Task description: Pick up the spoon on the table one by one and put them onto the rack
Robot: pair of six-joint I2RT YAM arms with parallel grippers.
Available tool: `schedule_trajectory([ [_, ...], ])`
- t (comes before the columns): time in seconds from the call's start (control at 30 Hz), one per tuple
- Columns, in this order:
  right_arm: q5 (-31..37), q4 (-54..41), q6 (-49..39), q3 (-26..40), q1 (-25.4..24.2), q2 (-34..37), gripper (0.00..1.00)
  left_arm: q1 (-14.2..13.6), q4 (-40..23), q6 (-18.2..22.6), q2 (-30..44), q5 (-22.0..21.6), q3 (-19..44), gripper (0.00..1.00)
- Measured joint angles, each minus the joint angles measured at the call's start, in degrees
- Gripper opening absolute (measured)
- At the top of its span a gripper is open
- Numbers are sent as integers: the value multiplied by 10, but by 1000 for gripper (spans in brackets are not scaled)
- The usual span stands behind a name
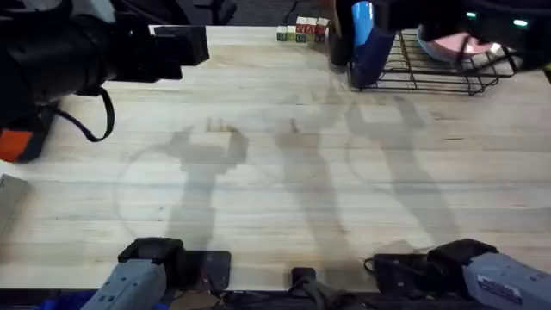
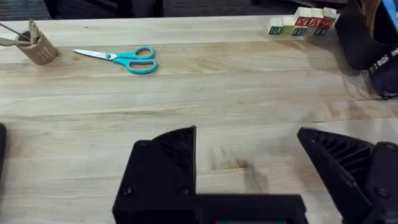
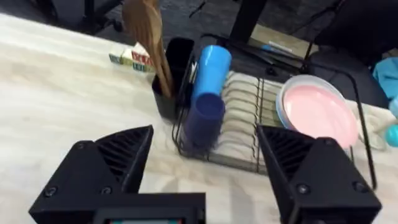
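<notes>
Spoons [image 3: 147,37] stand in the rack's [image 3: 261,134] caddy; both grippers, left [image 2: 249,174] and right [image 3: 205,171], gape wide, empty, best kept clear.

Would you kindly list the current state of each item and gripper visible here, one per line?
Brown wooden spoon: upright in the black holder at the rack's end.
Black wire dish rack: holding cups and plate.
Blue cup: tilted over a darker cup.
Pink plate: resting in the rack.
Teal-handled scissors: closed, flat on the table.
Left gripper: jaws open, empty.
Right gripper: jaws open, empty.
</notes>
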Motion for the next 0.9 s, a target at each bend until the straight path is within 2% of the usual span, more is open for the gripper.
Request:
schedule_trajectory([
  [0.33,0,-128,0,0,0,-147,996,0,0,0,0,0,0,993],
  [0.5,2,-197,30,0,-1,-202,996,0,0,0,0,0,0,993],
  [0.9,2,-321,63,0,-1,-223,995,0,0,0,0,0,0,993],
])
